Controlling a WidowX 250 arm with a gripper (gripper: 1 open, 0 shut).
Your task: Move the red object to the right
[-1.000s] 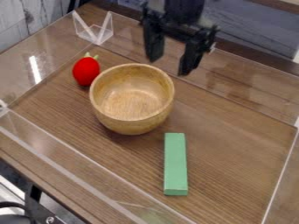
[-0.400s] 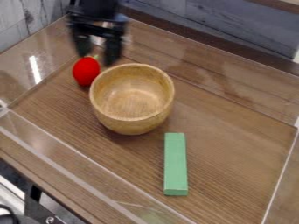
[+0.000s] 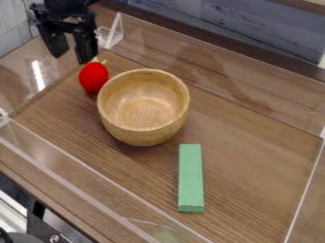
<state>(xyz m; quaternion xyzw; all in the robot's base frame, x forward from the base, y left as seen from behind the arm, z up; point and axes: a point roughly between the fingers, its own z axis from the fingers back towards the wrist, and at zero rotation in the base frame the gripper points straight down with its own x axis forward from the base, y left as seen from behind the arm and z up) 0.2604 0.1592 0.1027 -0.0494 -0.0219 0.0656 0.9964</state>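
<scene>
The red object [image 3: 93,78] is a small glossy strawberry-like toy with a green top. It rests on the wooden table just left of the wooden bowl [image 3: 143,106]. My gripper [image 3: 68,44] hangs above and slightly left of it, pointing down. Its two dark fingers stand apart with nothing between them, and they do not touch the toy.
A flat green rectangular block [image 3: 191,177] lies in front of the bowl, toward the right. A clear plastic wall [image 3: 26,57] rings the table, with a clear stand [image 3: 109,28] at the back left. Bare wood stretches right of the bowl.
The gripper has swept from above the bowl's far right side across to the left, ending over the red object. It stayed open. Nothing else moved.
</scene>
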